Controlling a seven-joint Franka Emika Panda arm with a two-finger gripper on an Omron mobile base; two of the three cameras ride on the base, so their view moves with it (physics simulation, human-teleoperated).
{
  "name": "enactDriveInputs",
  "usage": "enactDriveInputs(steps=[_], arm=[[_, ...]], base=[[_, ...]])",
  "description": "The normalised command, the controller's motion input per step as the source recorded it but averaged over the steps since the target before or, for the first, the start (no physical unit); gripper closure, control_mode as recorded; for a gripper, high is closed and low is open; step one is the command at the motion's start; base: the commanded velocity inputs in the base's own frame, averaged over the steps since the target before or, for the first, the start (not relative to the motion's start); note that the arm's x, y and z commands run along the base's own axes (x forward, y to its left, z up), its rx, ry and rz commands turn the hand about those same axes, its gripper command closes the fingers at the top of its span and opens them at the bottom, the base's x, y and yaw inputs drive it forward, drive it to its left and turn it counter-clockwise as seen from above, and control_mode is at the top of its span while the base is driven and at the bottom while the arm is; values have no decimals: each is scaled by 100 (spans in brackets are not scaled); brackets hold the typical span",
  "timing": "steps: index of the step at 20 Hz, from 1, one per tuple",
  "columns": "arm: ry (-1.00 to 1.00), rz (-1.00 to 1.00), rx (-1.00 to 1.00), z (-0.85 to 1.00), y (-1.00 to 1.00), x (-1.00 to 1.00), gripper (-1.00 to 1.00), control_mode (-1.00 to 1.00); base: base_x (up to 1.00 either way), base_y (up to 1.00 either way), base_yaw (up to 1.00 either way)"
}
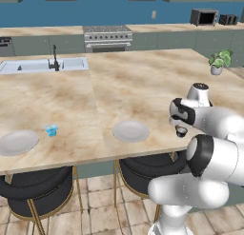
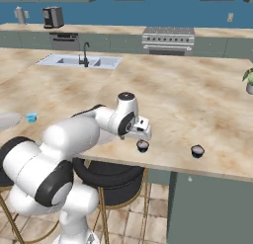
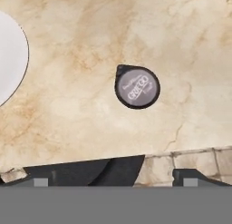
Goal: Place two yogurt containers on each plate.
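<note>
A dark yogurt container (image 3: 137, 86) with a pale rim stands on the marble island near its front edge. My gripper (image 2: 143, 138) hangs open just above it, fingertips (image 3: 41, 182) spread wide and touching nothing. In the left base view the same cup (image 1: 181, 132) sits under the hand (image 1: 181, 127). A second dark cup (image 2: 197, 150) stands further right along the edge. Far to the left, a light blue cup (image 1: 51, 130) rests between two pale grey plates, one close to me (image 1: 131, 131) and one at the left end (image 1: 18, 141). Both plates are bare.
The island's front edge (image 3: 136, 156) runs just below the cup, with black stools (image 1: 143, 170) tucked under it. A sink (image 1: 45, 65) is set in the far left of the island and a potted plant (image 1: 219, 62) stands at the far right.
</note>
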Motion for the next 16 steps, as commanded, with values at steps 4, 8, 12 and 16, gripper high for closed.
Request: enactDriveInputs(steps=[4,8,12,16], arm=[[0,0,2,-30,-38,29,-100,-100],[0,0,0,-20,-21,30,-100,-100],[0,0,0,-17,-5,25,-100,-100],[1,0,0,-23,0,27,-100,-100]], base=[[0,0,0],[0,0,0],[0,0,0],[0,0,0]])
